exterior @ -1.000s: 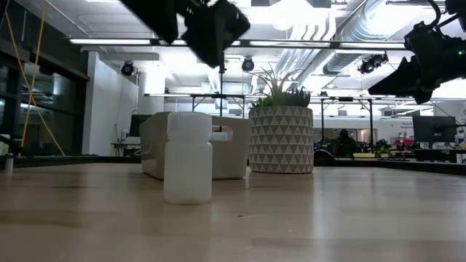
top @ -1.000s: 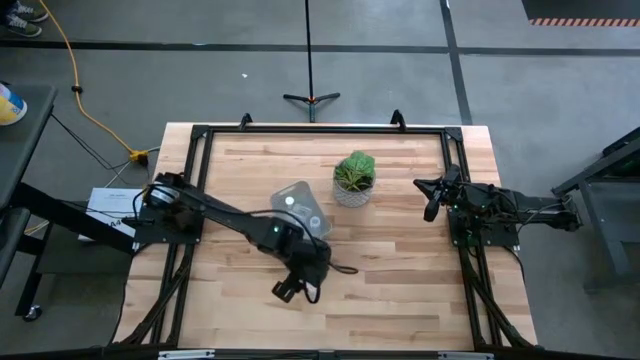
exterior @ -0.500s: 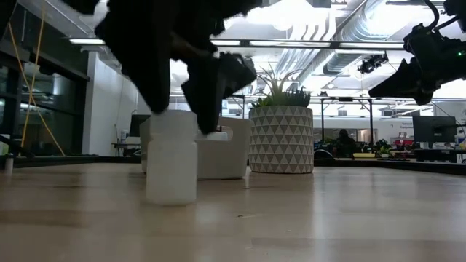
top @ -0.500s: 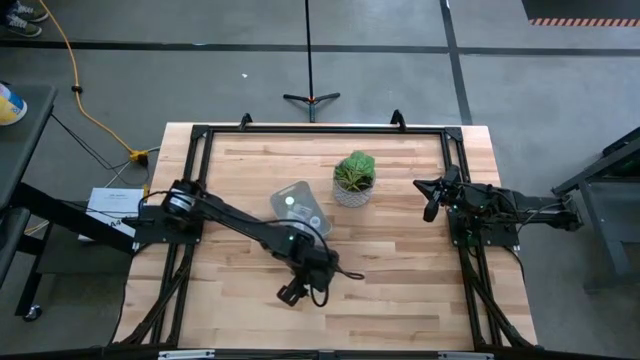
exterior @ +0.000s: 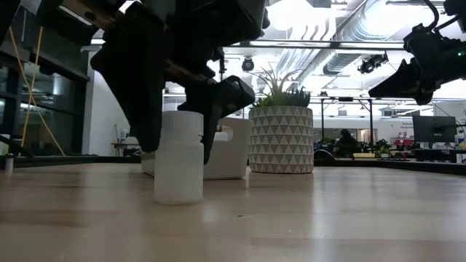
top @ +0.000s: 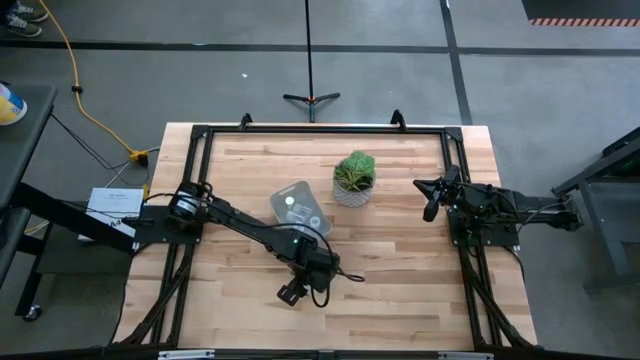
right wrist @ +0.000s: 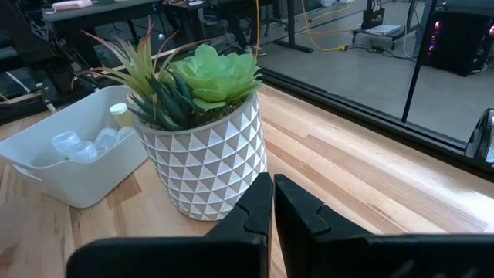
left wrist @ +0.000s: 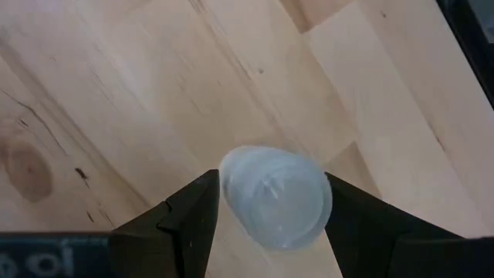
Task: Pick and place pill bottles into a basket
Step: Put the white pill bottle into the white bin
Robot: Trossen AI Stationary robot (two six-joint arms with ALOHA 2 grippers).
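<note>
One whitish pill bottle (exterior: 178, 156) stands upright on its base on the wooden table (top: 400, 290), near the middle of the near half. My left gripper (top: 291, 294) has come down over it, one finger on each side, and is still part open; the left wrist view looks down on its pale cap (left wrist: 274, 197). The pale basket (top: 298, 208) stands farther back, with several bottles (right wrist: 77, 143) inside. My right gripper (top: 432, 205) hangs shut and empty above the table's right side. My left gripper has the bottle's round side wall (left wrist: 231, 202) between its two fingers (exterior: 145, 102), not yet gripped. The fingers come from above, pointing down, and reach well down the bottle's body. The bottle stands upright with its base on the table.
A white patterned pot with a green plant (top: 353, 180) stands right of the basket, also in the low view (exterior: 281, 138). A black frame (top: 320, 130) runs round the table's edges. Bare wood lies around the bottle and toward the near edge.
My left gripper has come down from above the bottle until its fingers stand on both sides of it. The bottle has shifted a little sideways on the table and still stands upright.
</note>
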